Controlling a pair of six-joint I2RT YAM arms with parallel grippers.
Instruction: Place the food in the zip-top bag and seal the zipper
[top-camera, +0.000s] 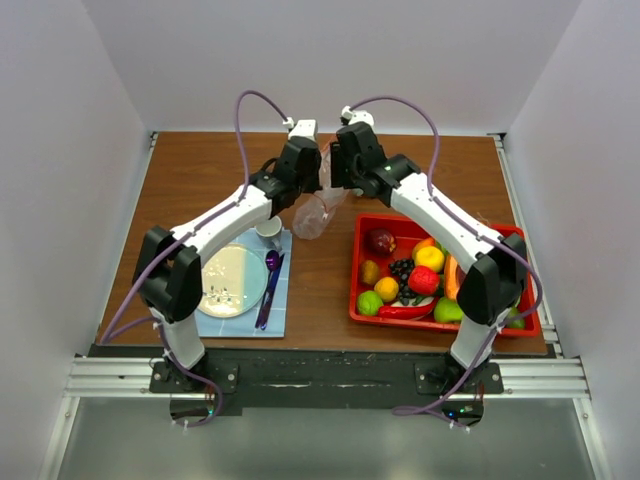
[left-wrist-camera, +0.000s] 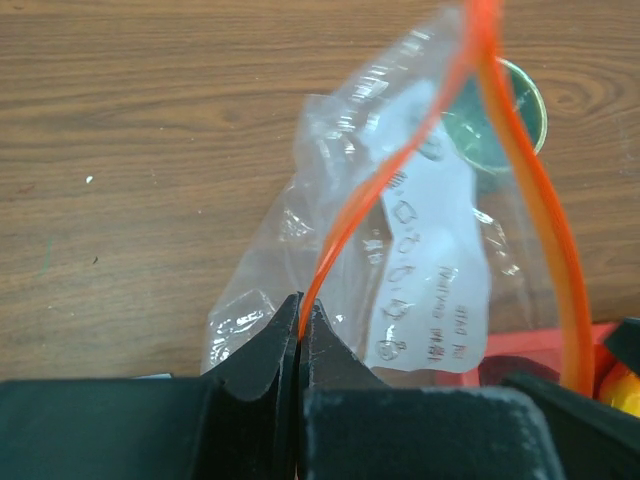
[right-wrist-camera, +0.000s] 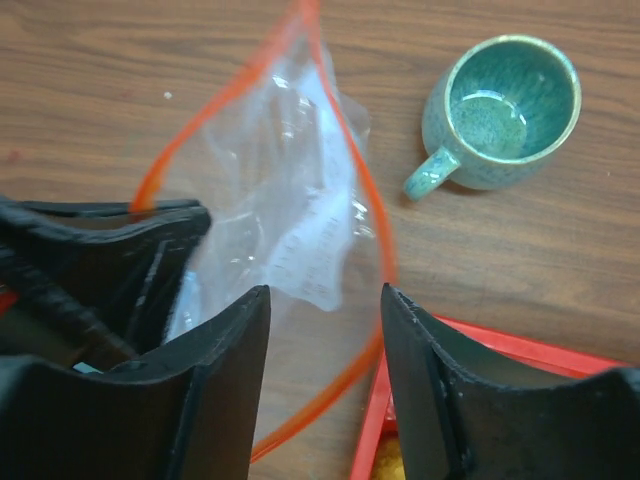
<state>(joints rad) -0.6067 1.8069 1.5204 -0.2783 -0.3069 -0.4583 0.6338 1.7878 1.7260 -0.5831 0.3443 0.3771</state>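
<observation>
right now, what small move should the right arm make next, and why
Probably pull the right gripper back off the bag and head toward the tray. Its jaws stand open and clamp nothing, while the left gripper pinches the zipper with the mouth gaping. The food all lies in the tray.

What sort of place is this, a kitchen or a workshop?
Probably a robot test bench, not a kitchen: two robot arms bolted to a metal frame at a wooden table, plain white walls boxing it in, and toy food in a red tray.
</observation>
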